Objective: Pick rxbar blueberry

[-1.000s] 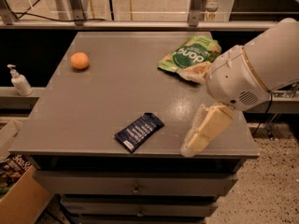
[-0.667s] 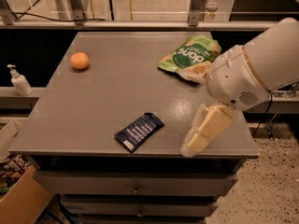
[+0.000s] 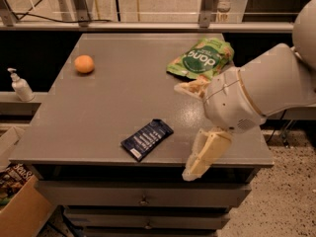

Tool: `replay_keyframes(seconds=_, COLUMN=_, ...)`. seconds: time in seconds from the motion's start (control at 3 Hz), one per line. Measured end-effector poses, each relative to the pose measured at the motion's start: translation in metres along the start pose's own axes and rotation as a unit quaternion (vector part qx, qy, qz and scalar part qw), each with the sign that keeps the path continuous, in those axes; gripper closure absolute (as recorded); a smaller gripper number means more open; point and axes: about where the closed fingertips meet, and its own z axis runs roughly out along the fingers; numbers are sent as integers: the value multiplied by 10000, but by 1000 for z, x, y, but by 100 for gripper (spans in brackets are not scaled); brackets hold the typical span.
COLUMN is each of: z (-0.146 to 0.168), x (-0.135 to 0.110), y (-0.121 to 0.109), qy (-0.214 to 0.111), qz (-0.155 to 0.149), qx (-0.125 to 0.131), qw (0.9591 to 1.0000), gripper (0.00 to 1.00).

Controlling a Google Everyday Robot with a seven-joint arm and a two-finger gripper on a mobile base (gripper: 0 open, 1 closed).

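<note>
Navy-blue snack bar [image 3: 147, 139], flat and small, with white lines of print, lies on a grey table [image 3: 123, 98] close to the front edge. Its long axis runs on a diagonal, from a pale end nearest the front edge up and to the right, away from the viewer.

A large white robot arm comes in from the right side of the picture. At its end is the gripper [image 3: 182, 132], with two cream-coloured fingers [image 3: 205, 152] spread wide apart and holding nothing. One finger hangs down past the front edge of the table. The other shows above the rounded wrist, just beside a green snack pouch [image 3: 200, 58] that lies at the back right of the table.

The bar sits to the left of the gripper, near it but not touching, with bare table between the two. The open span of the fingers seems to run roughly front to back, so it does not yet sit square across the slanted bar. To take the bar, the gripper would likely need to travel left and turn so the fingers close across the bar's narrow width.

An orange [image 3: 84, 63] rests far off at the back left, well apart from both bar and gripper
</note>
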Motion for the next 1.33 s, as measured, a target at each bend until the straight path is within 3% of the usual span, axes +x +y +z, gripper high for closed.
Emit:
replay_keyframes(seconds=0.67, z=48, x=-8, y=1, qy=288, qz=-456, qx=38, qw=9985, gripper=0)
replay_keyframes(seconds=1.33, z=82, x=-1, y=-22, qy=703, qz=-515, qx=82, qw=9962, gripper=0)
